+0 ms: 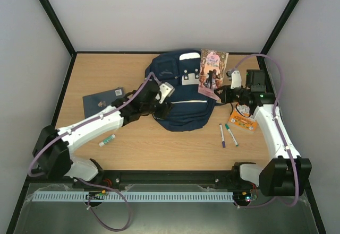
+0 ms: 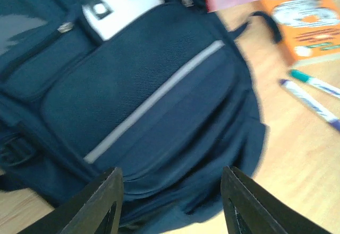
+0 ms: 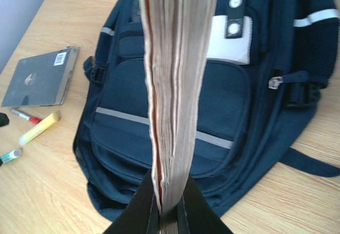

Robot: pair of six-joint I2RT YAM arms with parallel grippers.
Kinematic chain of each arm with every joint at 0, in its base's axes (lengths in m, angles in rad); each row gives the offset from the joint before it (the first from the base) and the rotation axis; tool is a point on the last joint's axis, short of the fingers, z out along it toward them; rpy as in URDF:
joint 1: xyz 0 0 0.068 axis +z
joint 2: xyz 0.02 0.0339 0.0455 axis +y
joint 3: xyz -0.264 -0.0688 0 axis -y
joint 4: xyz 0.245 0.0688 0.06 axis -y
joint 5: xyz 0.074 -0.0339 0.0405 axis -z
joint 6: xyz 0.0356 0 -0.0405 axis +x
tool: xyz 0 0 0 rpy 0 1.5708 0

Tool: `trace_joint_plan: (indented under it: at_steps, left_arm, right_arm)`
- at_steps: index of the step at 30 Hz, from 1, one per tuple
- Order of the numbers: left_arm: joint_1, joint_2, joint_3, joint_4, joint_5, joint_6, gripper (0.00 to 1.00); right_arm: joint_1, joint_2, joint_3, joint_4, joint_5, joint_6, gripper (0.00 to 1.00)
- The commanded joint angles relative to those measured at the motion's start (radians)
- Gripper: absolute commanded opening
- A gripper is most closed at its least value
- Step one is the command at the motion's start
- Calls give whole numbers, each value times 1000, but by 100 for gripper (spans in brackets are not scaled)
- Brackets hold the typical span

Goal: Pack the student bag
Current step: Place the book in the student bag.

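The navy-blue student bag (image 1: pixel 180 93) lies flat mid-table, front pockets up, and fills the left wrist view (image 2: pixel 143 96) and the right wrist view (image 3: pixel 228 112). My left gripper (image 1: pixel 162 102) hovers over the bag's left side, open and empty, its fingers (image 2: pixel 106 202) apart above the front pocket. My right gripper (image 1: pixel 222 93) is shut on a pink-covered book (image 1: pixel 212 75), held upright over the bag's right edge. The book's page edge (image 3: pixel 178 85) rises from the jaws in the right wrist view.
A dark-blue notebook (image 1: pixel 103 101) lies left of the bag, with a green-capped glue stick (image 1: pixel 107 140) nearer me. An orange booklet (image 1: pixel 244 118) and two markers (image 1: pixel 227 134) lie right of the bag. A yellow highlighter (image 3: pixel 38 129) lies near the notebook (image 3: pixel 40 77).
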Motion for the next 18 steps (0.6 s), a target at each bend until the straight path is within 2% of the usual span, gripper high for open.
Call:
trace_joint_plan:
  at_steps: [1, 4, 7, 9, 11, 13, 18]
  left_arm:
    - [34, 103, 125, -150, -230, -35, 53]
    - [106, 153, 157, -189, -216, -176, 53]
    - [189, 138, 87, -124, -78, -322, 53]
    - [216, 117, 17, -19, 46, -356, 53]
    - [208, 118, -4, 27, 135, -331, 53]
    - [161, 133, 15, 31, 145, -264, 54]
    - [-2, 232, 131, -24, -5, -15, 56]
  right_arm:
    - [-62, -3, -5, -33, 18, -27, 1]
    - [-73, 7, -20, -18, 11, -21, 1]
    - [-73, -1, -70, 31, 15, -15, 1]
    - [-73, -17, -112, 63, 7, -17, 1]
    - [-73, -25, -139, 85, 18, -21, 1]
    - [-74, -29, -160, 97, 33, -28, 1]
    - [-74, -9, -170, 108, 26, -31, 1]
